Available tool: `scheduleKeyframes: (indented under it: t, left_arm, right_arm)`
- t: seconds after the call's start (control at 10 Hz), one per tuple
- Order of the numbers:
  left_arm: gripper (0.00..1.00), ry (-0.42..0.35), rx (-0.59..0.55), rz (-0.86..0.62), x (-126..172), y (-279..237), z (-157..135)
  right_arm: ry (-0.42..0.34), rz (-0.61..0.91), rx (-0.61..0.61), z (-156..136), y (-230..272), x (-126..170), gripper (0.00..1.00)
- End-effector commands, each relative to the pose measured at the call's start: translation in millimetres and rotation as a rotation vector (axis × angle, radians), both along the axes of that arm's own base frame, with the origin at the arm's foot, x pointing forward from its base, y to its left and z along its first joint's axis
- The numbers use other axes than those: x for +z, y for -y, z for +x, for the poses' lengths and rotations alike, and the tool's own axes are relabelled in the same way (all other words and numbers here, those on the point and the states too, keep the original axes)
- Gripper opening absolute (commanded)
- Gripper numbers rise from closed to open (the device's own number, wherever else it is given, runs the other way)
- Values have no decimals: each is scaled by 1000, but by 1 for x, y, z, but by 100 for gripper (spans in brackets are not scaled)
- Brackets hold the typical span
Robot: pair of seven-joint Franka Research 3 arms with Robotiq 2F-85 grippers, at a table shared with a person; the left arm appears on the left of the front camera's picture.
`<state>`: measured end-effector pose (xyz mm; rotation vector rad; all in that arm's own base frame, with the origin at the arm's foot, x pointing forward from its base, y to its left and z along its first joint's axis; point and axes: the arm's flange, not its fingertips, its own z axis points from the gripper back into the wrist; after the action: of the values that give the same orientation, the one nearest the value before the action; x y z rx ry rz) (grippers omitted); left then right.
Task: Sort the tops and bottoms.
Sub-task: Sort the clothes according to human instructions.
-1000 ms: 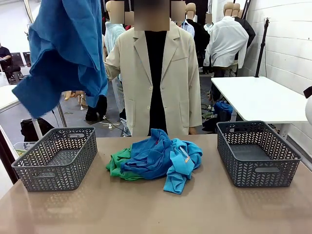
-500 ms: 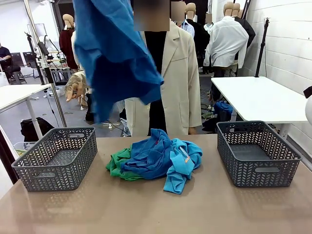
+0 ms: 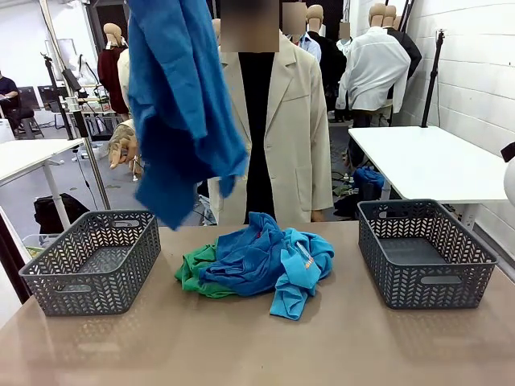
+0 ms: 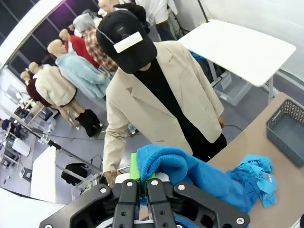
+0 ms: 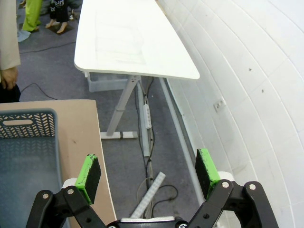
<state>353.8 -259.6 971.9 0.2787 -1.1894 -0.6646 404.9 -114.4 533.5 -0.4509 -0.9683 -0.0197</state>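
Observation:
A royal blue top (image 3: 181,104) hangs high above the table's left half, over the gap between the left basket (image 3: 121,273) and the pile. In the left wrist view my left gripper (image 4: 142,179) is shut on a fold of this blue top (image 4: 190,173), which drapes away to the right. The pile in the table's middle holds more blue tops (image 3: 261,257), royal and sky blue, and a green bottom (image 3: 191,275) sticks out at its left. My right gripper (image 5: 148,171) stands open and holds nothing, out past the table's right edge over the floor.
A second grey basket (image 3: 402,281) stands at the table's right, and its corner (image 5: 23,161) lies beside my right gripper. A person in a beige coat (image 3: 298,137) stands at the far edge. A white table (image 3: 434,161) is behind on the right.
The held blue top has swung from the far upper left toward the middle, then settled slightly back left and hangs narrower. The pile, the baskets and the right gripper have not moved.

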Motion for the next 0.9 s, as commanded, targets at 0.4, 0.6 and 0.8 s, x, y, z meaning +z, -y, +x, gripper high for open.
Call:
scheduleKeyframes:
  t: [0.4, 0.6, 0.8]
  left_arm:
    - [0, 9, 184, -46, -12, -140, -20]
    - [0, 0, 210, -40, -39, -169, -24]
    - [0, -89, 221, -54, -84, -183, -27]
  right_arm:
    - [-10, -4, 0, -1, 0, 0, 100]
    - [-10, -4, 0, -1, 0, 0, 100]
    - [-10, -4, 0, -1, 0, 0, 100]
